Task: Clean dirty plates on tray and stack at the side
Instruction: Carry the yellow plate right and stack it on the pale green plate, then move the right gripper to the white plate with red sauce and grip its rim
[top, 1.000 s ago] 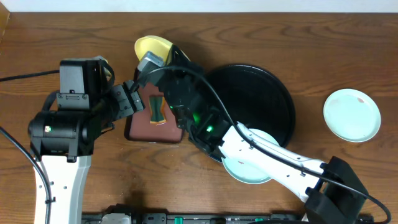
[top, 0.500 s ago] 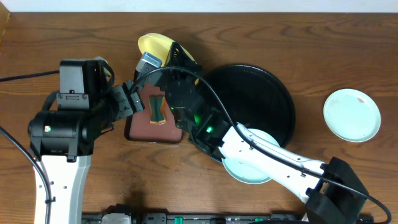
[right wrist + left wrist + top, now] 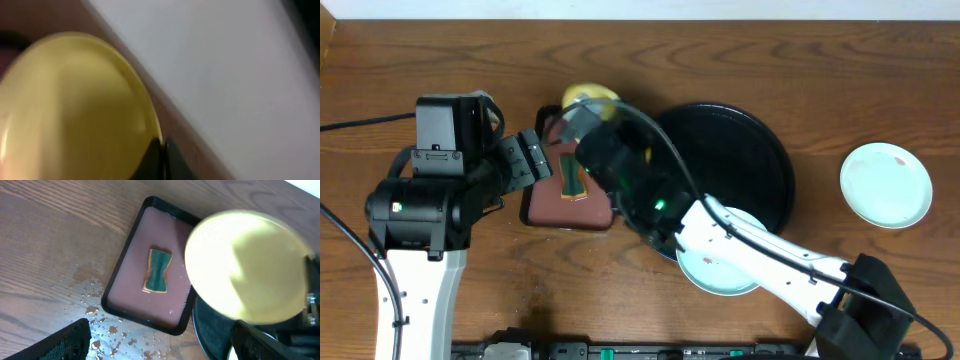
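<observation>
Plates come first: the yellow plate (image 3: 247,267) hangs in the air just left of the black tray (image 3: 760,130), and the right fingers (image 3: 162,152) are shut tight on its rim. The plate looks blurry, so I cannot tell if there is a dirty spot on it. From the left arm's camera its round face shows almost flat on, so I think it is tipped to face that arm. The left fingers (image 3: 533,158) are spread wide and hold nothing. They sit further left of the black tray than the plate does, so the plate lies to their right and a bit ahead. Between them, lower down, is the small brown tray (image 3: 127,287) with the sponge (image 3: 159,271) in it. The sponge lies the long way along that small tray. The left arm is the nearer one to the sponge, but I think it should stay still while the right arm takes the yellow plate to the blue plate on the right. One blue plate (image 3: 705,275) sits at the near edge of the black tray, partly under the right arm. The other blue plate (image 3: 886,184) rests on the surface (image 3: 820,60), well to the right of the black tray.
</observation>
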### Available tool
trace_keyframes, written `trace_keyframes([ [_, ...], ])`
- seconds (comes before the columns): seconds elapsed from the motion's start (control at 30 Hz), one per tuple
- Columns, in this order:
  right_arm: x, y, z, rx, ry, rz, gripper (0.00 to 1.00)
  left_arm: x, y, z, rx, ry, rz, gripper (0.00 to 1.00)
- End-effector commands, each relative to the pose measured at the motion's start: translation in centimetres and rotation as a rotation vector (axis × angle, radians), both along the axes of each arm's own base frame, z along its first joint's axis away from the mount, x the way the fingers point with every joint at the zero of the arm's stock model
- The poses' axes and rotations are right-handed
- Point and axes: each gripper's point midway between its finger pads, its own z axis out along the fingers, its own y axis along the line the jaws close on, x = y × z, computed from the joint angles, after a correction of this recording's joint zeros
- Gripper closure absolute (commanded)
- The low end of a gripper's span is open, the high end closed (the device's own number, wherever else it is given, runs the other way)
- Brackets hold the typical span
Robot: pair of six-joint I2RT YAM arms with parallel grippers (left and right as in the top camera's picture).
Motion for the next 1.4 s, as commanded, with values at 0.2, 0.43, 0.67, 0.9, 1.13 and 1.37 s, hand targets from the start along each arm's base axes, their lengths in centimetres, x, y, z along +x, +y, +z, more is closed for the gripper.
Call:
trace_keyframes([
  [0.2,3.6,-12.1,3.0,0.941,0.385,-0.299,0.99,0.1,0.1,0.4,0.004,-0.01,-0.001,0.1],
  [0.43,4.2,-28.6,2.2,1.264,0.531,-0.569,0.99,0.1,0.1,0.4,0.004,-0.01,-0.001,0.1],
  [0.67,-1.2,-44.9,-3.6,1.32,0.525,-1.07,0.99,0.1,0.1,0.4,0.004,-0.01,-0.001,0.1],
  [0.9,-9.0,-53.8,-10.8,1.338,0.573,-1.504,0.99,0.1,0.1,0.4,0.004,-0.01,-0.001,0.1],
  [1.13,-13.3,-55.6,-16.4,1.299,0.647,-1.705,0.99,0.1,0.1,0.4,0.004,-0.01,-0.001,0.1],
  [1.37,-9.9,-55.1,-15.0,1.31,0.626,-1.418,0.61,0.1,0.1,0.4,0.004,-0.01,-0.001,0.1],
])
